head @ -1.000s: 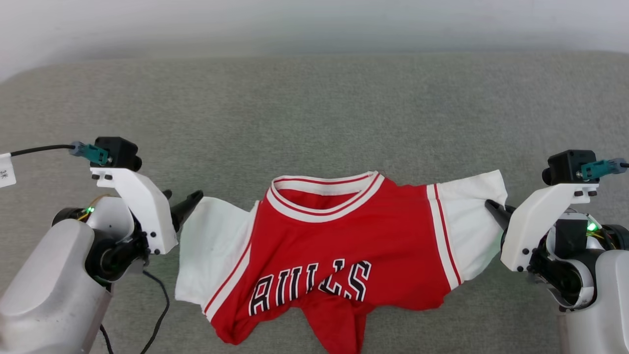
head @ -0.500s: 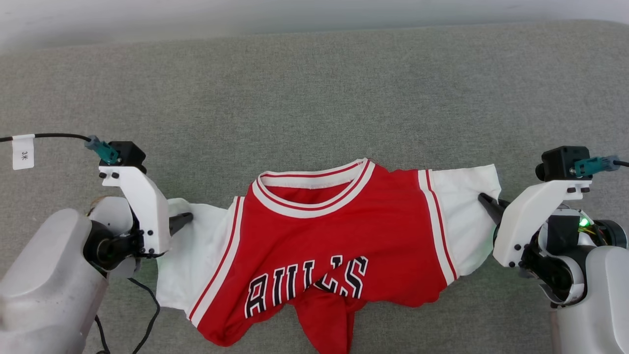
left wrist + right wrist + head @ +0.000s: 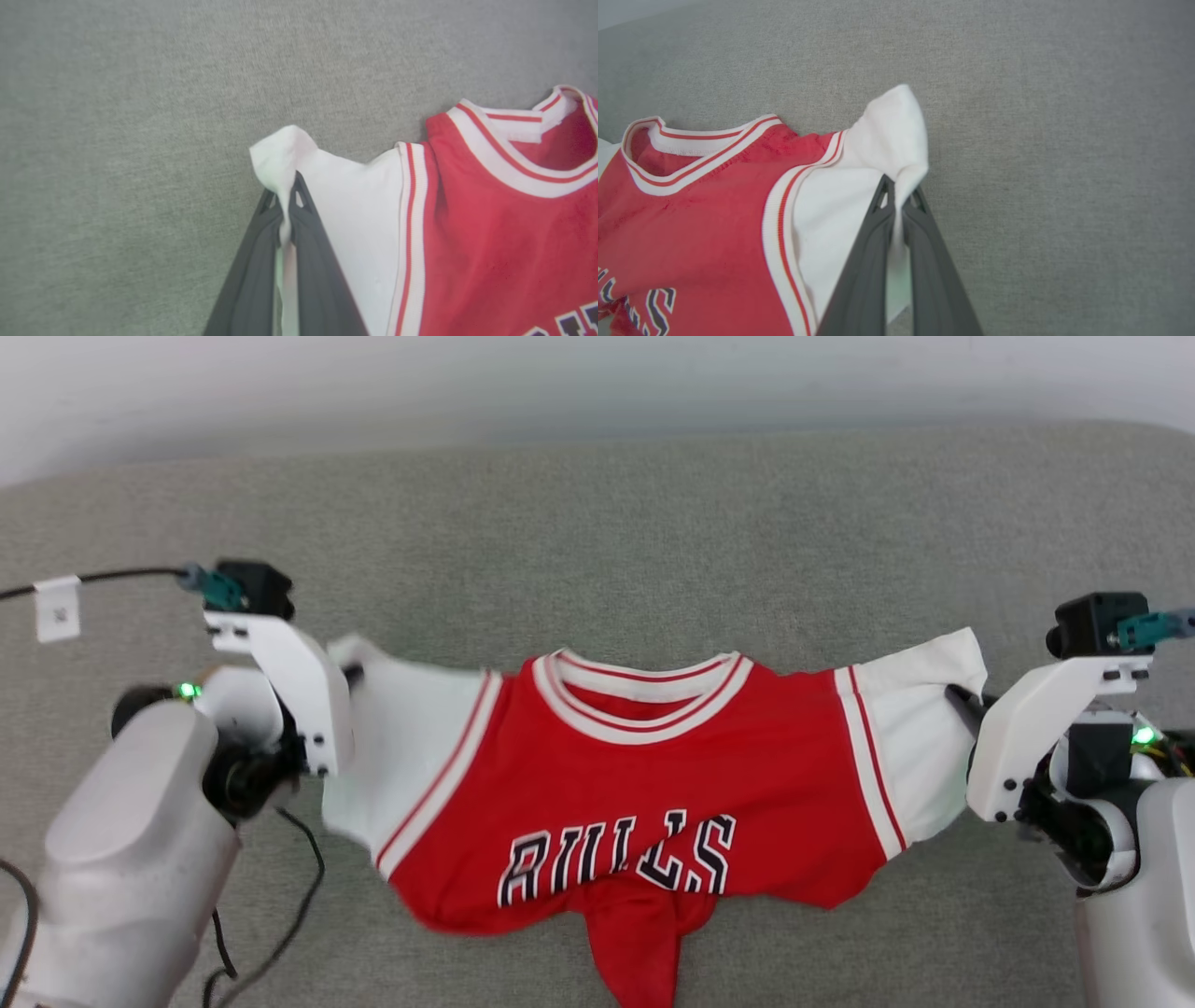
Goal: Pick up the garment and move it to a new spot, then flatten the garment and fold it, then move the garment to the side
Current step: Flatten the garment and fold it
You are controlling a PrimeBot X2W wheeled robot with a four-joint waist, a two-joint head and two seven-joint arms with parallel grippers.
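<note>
Head view | arms spread | left gripper (image 3: 351,676) pinching garment (image 3: 644,775) sleeve | right gripper (image 3: 954,693) pinching opposite sleeve

Head view: garment (image 3: 644,756) lower hem runs off bottom edge; middle letters of chest lettering (image 3: 616,859) partly lost in a fold; left gripper (image 3: 349,678) mostly behind its white bracket (image 3: 294,672), L sleeve (image 3: 392,737) there blurred; cable tag (image 3: 56,609) print too small to read. Wrist views: lettering cut by frame edges; R sleeve (image 3: 896,135) cloth pinched in right gripper (image 3: 899,193) visible btwn fingers (image 3: 871,261).

Grey fabric surface (image 3: 597,523) meets a pale wall (image 3: 597,373).
</note>
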